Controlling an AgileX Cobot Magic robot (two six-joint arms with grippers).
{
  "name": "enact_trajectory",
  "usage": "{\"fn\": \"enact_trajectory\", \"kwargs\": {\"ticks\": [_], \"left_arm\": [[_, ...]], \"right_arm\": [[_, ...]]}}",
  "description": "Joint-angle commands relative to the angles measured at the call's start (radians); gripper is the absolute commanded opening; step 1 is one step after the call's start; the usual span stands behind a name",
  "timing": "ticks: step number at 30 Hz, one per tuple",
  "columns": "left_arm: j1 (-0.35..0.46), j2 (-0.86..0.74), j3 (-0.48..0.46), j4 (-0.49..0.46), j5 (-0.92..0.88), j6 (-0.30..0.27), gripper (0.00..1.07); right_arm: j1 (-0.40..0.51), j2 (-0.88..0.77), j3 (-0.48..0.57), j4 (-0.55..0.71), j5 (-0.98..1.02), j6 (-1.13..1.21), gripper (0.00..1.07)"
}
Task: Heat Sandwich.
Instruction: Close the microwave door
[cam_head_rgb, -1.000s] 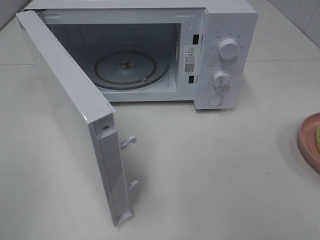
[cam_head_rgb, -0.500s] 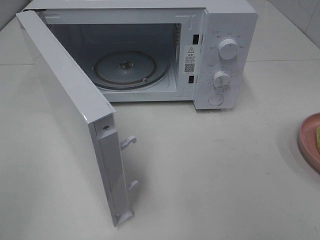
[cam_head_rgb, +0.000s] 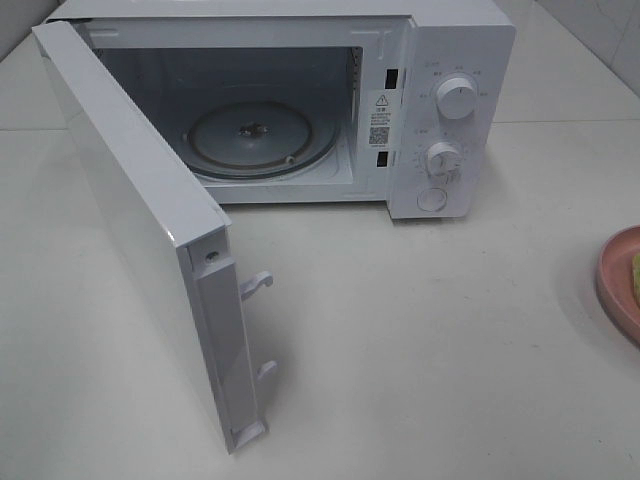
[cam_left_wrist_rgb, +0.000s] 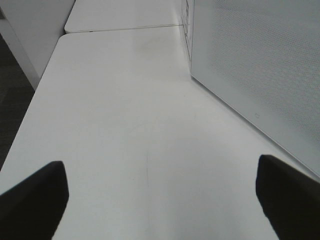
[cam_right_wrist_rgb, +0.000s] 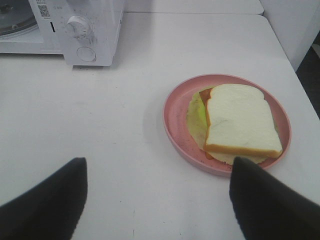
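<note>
Change from the earlier frames: none visible; every item in the exterior high view is sitting where it sat a second ago.

Microwave (cam_head_rgb: 440, 100): white, occupying the upper part of the exterior high view on the white table (cam_head_rgb: 420, 340). Its door (cam_head_rgb: 140, 220) is standing wide open, swinging out toward the lower left of the frame. The glass turntable (cam_head_rgb: 262, 137) is lying bare inside the cavity.

Controls: upper knob (cam_head_rgb: 456, 98), lower knob (cam_head_rgb: 442, 160), round button (cam_head_rgb: 432, 199), stacked on the right panel. Small markings ring the knobs, too small to read.

Label: a white sticker (cam_head_rgb: 380, 118) on the inner frame, carrying a warning triangle, lines of fine print and a QR code; the text is not legible.

Sandwich (cam_right_wrist_rgb: 240, 122): lying on the round pink plate (cam_right_wrist_rgb: 175, 120) at the right of the right wrist view, white bread on top, green and orange filling showing at its edge. In the exterior high view only a sliver is showing at the right edge.

Left gripper (cam_left_wrist_rgb: 162, 200): jaws spread wide, holding nothing, hanging over bare table beside the door.

Right gripper (cam_right_wrist_rgb: 157, 197): jaws spread wide, holding nothing, hanging near the plate without touching it.
</note>
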Motion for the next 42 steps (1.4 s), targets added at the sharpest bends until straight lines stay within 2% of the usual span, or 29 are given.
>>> {"fn": "enact_trajectory", "kwargs": {"ticks": [1, 20, 23, 27, 30, 31, 32, 33, 34, 35, 37, 39, 40, 41, 42], "left_arm": [[0.005, -0.021, 0.000, -0.005, -0.011, -0.007, 0.95], [0.005, -0.021, -0.019, -0.015, -0.030, -0.007, 0.95], [0.005, -0.015, -0.032, -0.021, -0.046, -0.007, 0.94], [0.005, 0.034, -0.036, -0.025, -0.078, -0.007, 0.87], [0.005, 0.098, -0.036, -0.036, -0.131, -0.007, 0.76], [0.005, 0.137, -0.036, -0.036, -0.147, -0.007, 0.69], [0.005, 0.137, -0.036, -0.036, -0.147, -0.007, 0.69], [0.005, 0.158, -0.036, -0.036, -0.159, -0.007, 0.65], [0.005, 0.178, -0.035, -0.036, -0.170, -0.007, 0.60], [0.005, 0.209, -0.028, -0.036, -0.205, -0.007, 0.51], [0.005, 0.219, -0.023, -0.038, -0.229, -0.007, 0.47], [0.005, 0.240, -0.001, -0.047, -0.285, -0.007, 0.39], [0.005, 0.263, 0.029, -0.061, -0.346, -0.007, 0.28], [0.005, 0.263, 0.029, -0.061, -0.346, -0.007, 0.28], [0.005, 0.276, 0.042, -0.067, -0.370, -0.007, 0.24]], "right_arm": [[-0.007, -0.027, 0.000, 0.002, -0.006, 0.010, 0.76], [-0.007, -0.027, 0.000, 0.002, -0.006, 0.010, 0.76], [-0.007, -0.027, 0.000, 0.002, -0.006, 0.010, 0.76], [-0.007, -0.027, 0.000, 0.002, -0.006, 0.010, 0.76], [-0.007, -0.027, 0.000, 0.002, -0.006, 0.010, 0.76], [-0.007, -0.027, 0.000, 0.002, -0.006, 0.010, 0.76], [-0.007, -0.027, 0.000, 0.002, -0.006, 0.010, 0.76], [-0.007, -0.027, 0.000, 0.002, -0.006, 0.010, 0.76], [-0.007, -0.027, 0.000, 0.002, -0.006, 0.010, 0.76], [-0.007, -0.027, 0.000, 0.002, -0.006, 0.010, 0.76], [-0.007, -0.027, 0.000, 0.002, -0.006, 0.010, 0.76], [-0.007, -0.027, 0.000, 0.002, -0.006, 0.010, 0.76], [-0.007, -0.027, 0.000, 0.002, -0.006, 0.010, 0.76], [-0.007, -0.027, 0.000, 0.002, -0.006, 0.010, 0.76], [-0.007, -0.027, 0.000, 0.002, -0.006, 0.010, 0.76]]}}
